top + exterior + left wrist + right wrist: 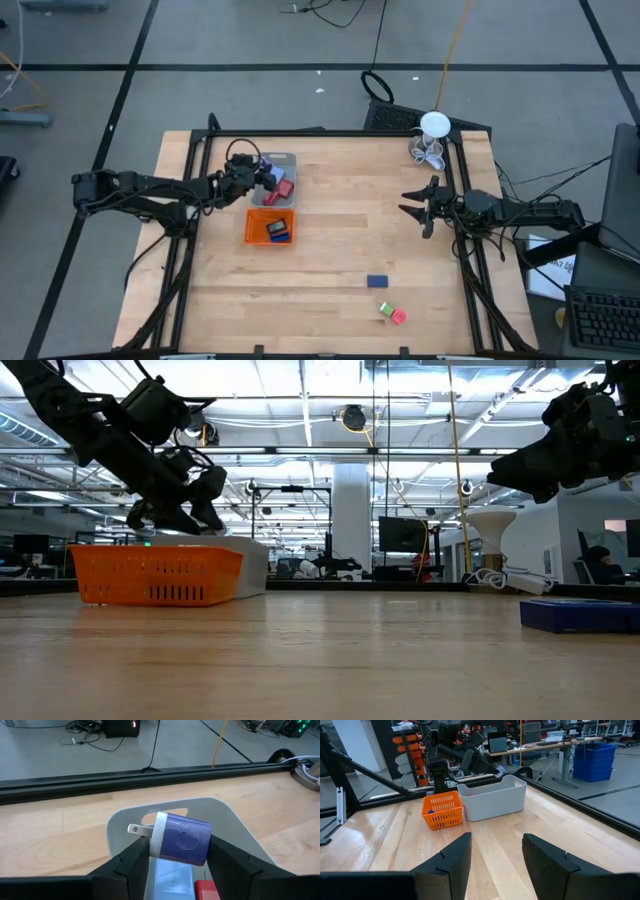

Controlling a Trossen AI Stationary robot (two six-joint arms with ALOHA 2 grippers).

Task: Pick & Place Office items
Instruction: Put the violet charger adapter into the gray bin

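My left gripper [262, 180] hangs over the grey tray [287, 160], shut on a blue office item [182, 837] that has a white collar and metal prongs [135, 829]. Red pieces [283, 188] lie in the grey tray. The orange tray [252, 228] next to it holds a blue piece [279, 232]. A blue block [377, 282], a green piece [385, 310] and a pink piece [399, 316] rest flat on the table near its front right. My right gripper [415, 205] waits open at the right edge, holding nothing. My left gripper pinches the blue item's rounded body [202, 851] between its two fingers, one on each side. The fingers come slanting down from the table's left. The item is lifted clear above the grey tray [225, 815], lying on its side with the prongs pointing out sideways.
A white round thing with wire loops [434, 125] stands at the far right corner. The two trays sit side by side left of centre. Bare wood lies between the trays and my right gripper [495, 855]. A black frame rims the table.
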